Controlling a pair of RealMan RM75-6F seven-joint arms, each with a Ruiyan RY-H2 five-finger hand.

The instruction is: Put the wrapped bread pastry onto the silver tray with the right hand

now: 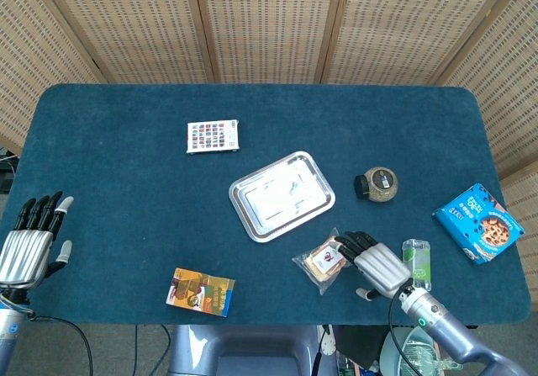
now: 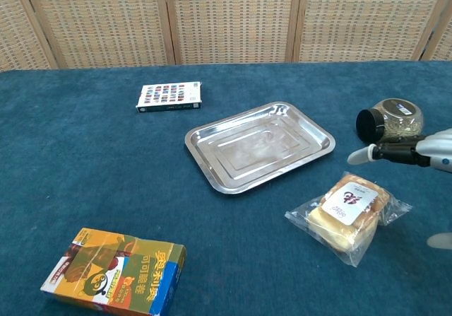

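The wrapped bread pastry (image 1: 326, 259) (image 2: 347, 211) lies in clear plastic with a white label, on the cloth near the front edge. The silver tray (image 1: 281, 195) (image 2: 259, 145) sits empty just behind and to its left. My right hand (image 1: 373, 262) (image 2: 413, 151) hovers at the pastry's right side, fingers spread over the wrapper's edge and holding nothing. Its fingertips (image 2: 359, 155) point toward the tray in the chest view. My left hand (image 1: 32, 241) rests open at the table's far left edge, out of the chest view.
A small jar with a black lid (image 1: 377, 183) (image 2: 390, 122) lies right of the tray. A green packet (image 1: 417, 259) and a blue cookie box (image 1: 478, 223) lie further right. A card box (image 1: 213, 136) (image 2: 169, 95) sits behind; an orange carton (image 1: 201, 292) (image 2: 116, 271) lies at the front left.
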